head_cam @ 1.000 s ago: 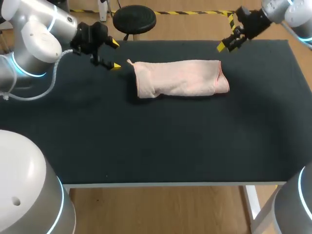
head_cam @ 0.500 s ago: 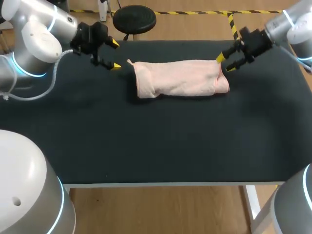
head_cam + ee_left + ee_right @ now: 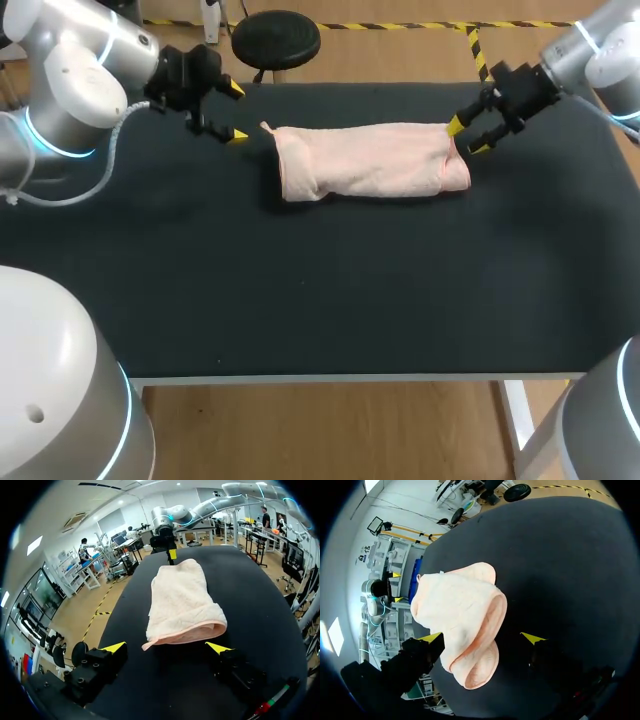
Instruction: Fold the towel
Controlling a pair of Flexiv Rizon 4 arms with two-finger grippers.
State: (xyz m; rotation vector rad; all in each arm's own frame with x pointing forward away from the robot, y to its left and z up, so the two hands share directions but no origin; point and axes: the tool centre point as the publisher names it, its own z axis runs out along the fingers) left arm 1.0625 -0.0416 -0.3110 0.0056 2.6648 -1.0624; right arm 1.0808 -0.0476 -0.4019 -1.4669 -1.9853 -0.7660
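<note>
Towel (image 3: 372, 160) runs nine-to-three; my right pincer (image 3: 467, 137), agape and empty, seemingly straddles its three o'clock end; left pincer (image 3: 235, 112), equally agape, off nine.

Robotics lab: grey left arm (image 3: 75, 85) and right arm (image 3: 585, 45) at a black-topped table (image 3: 330, 290).

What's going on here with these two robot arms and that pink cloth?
Two robot arms are set to fold a pink towel, which lies already folded into a long bundle on the black table. Neither arm grips it right now. The left gripper sits open just off the towel's left end, not touching it. The right gripper is at the right end, fingers open, with that end of the towel lying between them.
</note>
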